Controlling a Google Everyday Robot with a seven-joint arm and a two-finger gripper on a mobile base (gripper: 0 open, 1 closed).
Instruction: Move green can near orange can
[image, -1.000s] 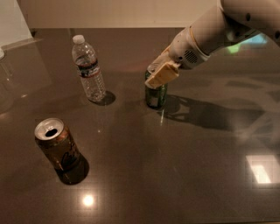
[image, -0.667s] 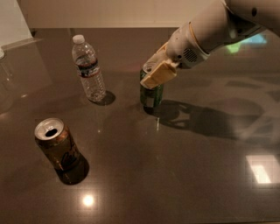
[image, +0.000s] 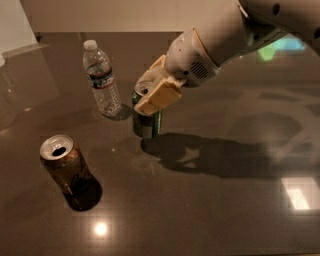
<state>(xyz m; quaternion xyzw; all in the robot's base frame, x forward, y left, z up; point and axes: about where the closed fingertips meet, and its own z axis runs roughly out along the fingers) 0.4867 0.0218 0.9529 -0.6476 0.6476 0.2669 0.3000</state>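
Since a second ago the gripper (image: 150, 92) and the small dark green metal can (image: 147, 125) in it have shifted leftward across the dark glossy tabletop (image: 225, 210), closer to the other can.

Well apart from the jaws on their lower left stands the orange-brown metal can (image: 65, 167), upright, its silver top open. The clear plastic water bottle (image: 102, 82) with a white cap stands upright just left of the jaws, near them but not touching. The jaws are closed around the green can's upper part, one beige finger pad (image: 156, 97) across its near side and the other behind it; the can hangs upright below them, and whether its base touches the table cannot be told. From the jaws the white arm (image: 225, 35) runs up to the right, and its shadow (image: 210, 157) lies on the table below and right of them.
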